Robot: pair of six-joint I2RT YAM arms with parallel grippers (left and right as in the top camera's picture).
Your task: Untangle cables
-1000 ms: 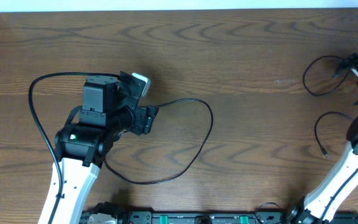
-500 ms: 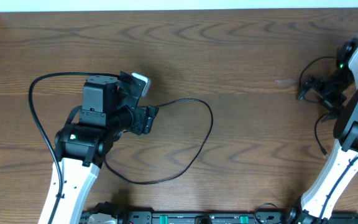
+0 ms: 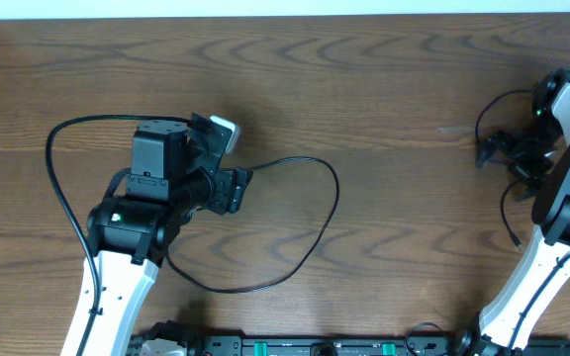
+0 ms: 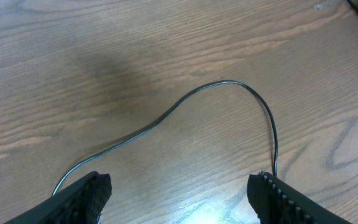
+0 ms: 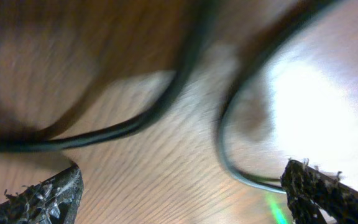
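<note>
Right gripper, jaws released over the cables at 3 o'clock: clench 1 strand only. Left gripper jaws also released.

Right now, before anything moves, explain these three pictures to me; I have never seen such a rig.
Two robot arms stand at a wooden table. The wide picture looks down from above; the other two come from cameras on each arm's wrist, looking past its own two fingers. A thin black cable lies in a loop before the left gripper, whose jaws stand open and hold nothing. More thin black cables lie at the right edge, under the open right gripper; that picture is blurred, and nothing looks gripped.
</note>
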